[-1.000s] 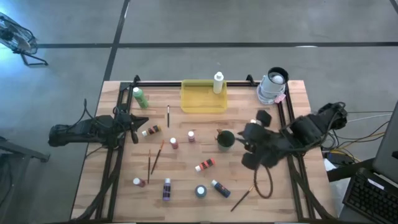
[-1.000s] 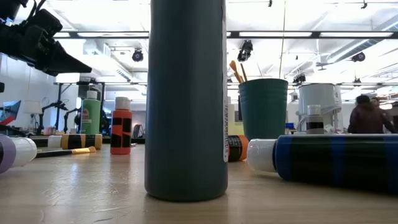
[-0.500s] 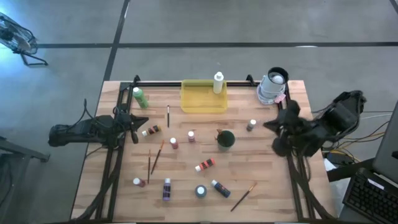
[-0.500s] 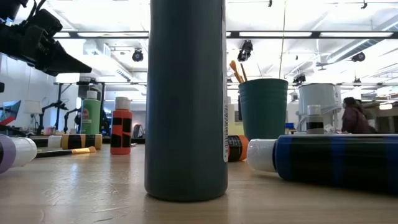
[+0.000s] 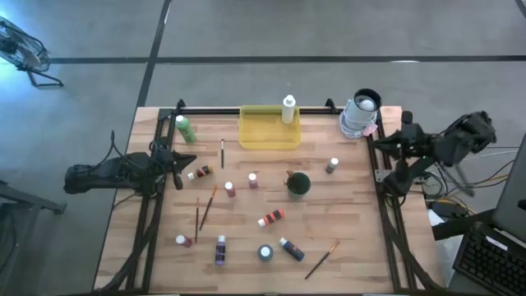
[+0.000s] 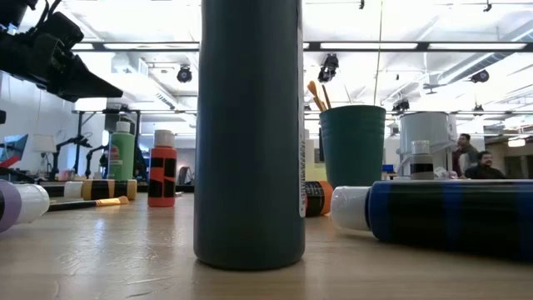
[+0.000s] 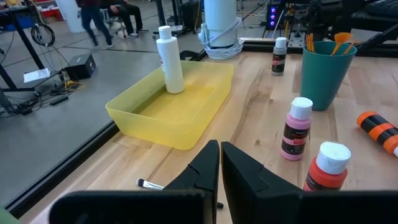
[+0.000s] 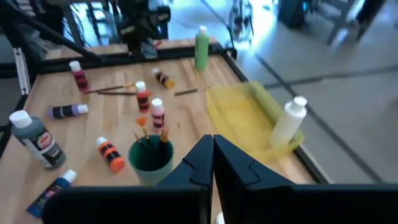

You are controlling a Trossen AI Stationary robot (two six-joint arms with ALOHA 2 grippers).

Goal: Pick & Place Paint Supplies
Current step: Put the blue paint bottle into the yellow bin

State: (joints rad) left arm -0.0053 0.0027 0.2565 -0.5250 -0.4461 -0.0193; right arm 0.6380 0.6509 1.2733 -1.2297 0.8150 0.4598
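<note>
Paint bottles are scattered over the wooden table: a green one [image 5: 184, 129] stands far left, a white one [image 5: 288, 109] stands in the yellow tray [image 5: 263, 136], and red [image 5: 229, 189], pink [image 5: 253, 179], purple [image 5: 220, 249], blue [image 5: 289, 247] and brown [image 5: 332, 165] ones lie or stand mid-table. Brushes [image 5: 208, 205] lie flat, and others stand in the green cup [image 5: 298, 183]. My left gripper [image 5: 178, 161] is shut and touches nothing at the left edge. My right gripper [image 8: 212, 149] is shut and holds nothing, raised over the right edge [image 5: 386, 144].
A white roll-like holder [image 5: 362, 113] stands at the far right corner. A dark teal bottle [image 6: 250, 133] stands close to the near edge and fills the low view. Black rails [image 5: 386, 214] run along both table sides. People sit in the room beyond.
My right arm has drawn back from beside the green cup toward the table's right edge, and it has turned as it went. It carries nothing. The bottles and brushes have stayed where they were.
</note>
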